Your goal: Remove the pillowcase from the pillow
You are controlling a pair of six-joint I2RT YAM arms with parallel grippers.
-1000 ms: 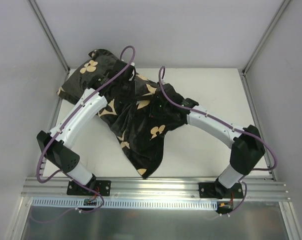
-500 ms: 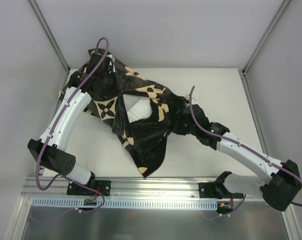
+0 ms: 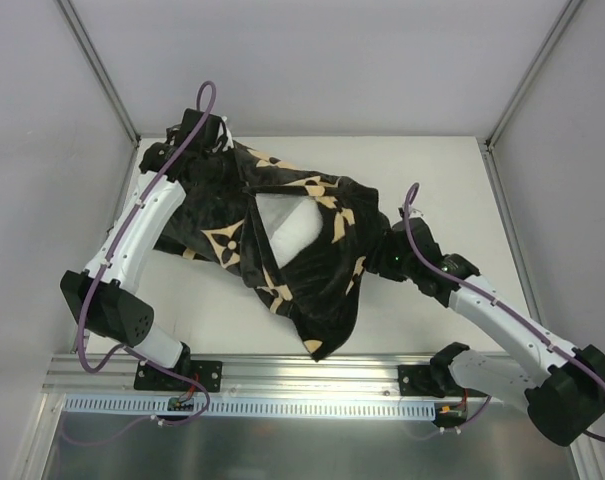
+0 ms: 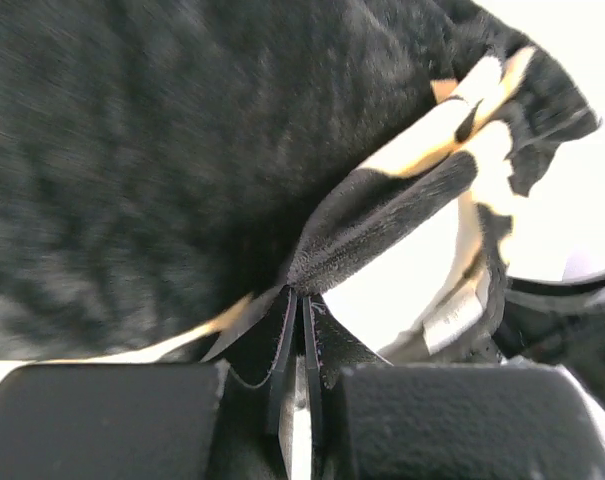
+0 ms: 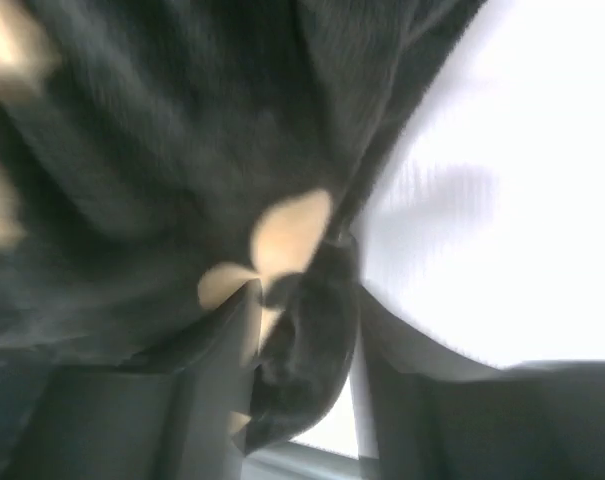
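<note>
Top external: the pillowcase (image 3: 312, 270) sprawls mid-bench (image 3: 442, 180), with the white pillow (image 3: 282, 225) showing through its opening. Left wrist: the left claw (image 4: 300, 320) pinches a fabric fold. Right wrist: the right claw (image 5: 302, 330) opens around bunched cloth. The stripping looks half done; next, the claws should pull the cloth apart.

pillowcase (image 3: 312, 290): 1 | pillow (image 3: 282, 225): 1 | table (image 3: 432, 170): 1 | end effectors: 2, left end effector (image 4: 300, 305), right end effector (image 5: 304, 300)
</note>
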